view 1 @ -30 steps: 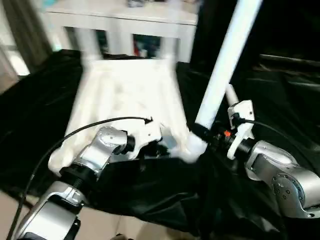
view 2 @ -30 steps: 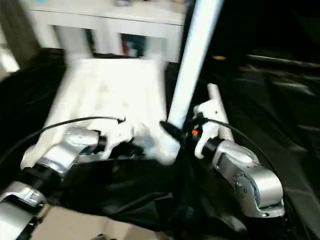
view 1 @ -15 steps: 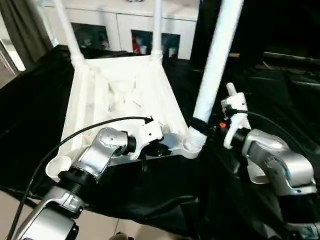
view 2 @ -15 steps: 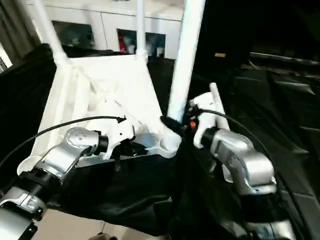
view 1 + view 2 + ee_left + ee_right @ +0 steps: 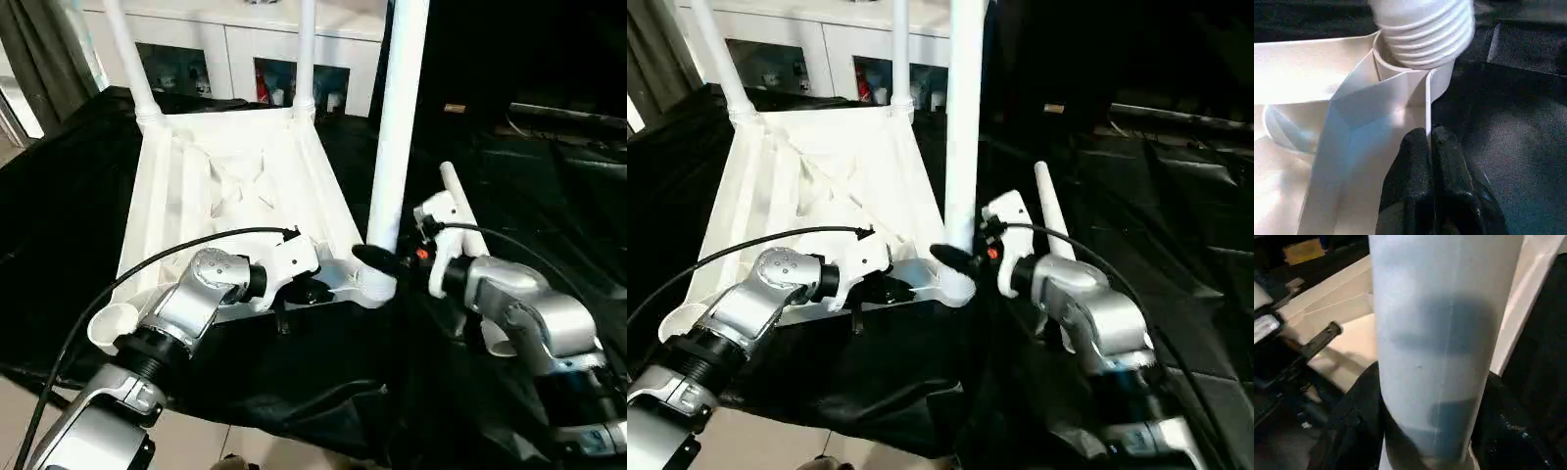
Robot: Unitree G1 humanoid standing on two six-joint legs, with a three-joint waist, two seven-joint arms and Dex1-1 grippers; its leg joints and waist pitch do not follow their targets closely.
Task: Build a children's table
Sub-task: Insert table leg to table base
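The children's table (image 5: 230,186) is seen lying upside down on the black-draped work surface (image 5: 59,225), just ahead of both grippers. A thin rib at its near edge is pinched between the closed fingers of the left gripper (image 5: 1429,142), right beside the corner socket (image 5: 376,285). An upright leg (image 5: 396,137) (its threaded end at the socket) is clasped by the right gripper (image 5: 384,260), a finger on either side. Two more legs (image 5: 305,54) stand at the corners farthest from the grippers.
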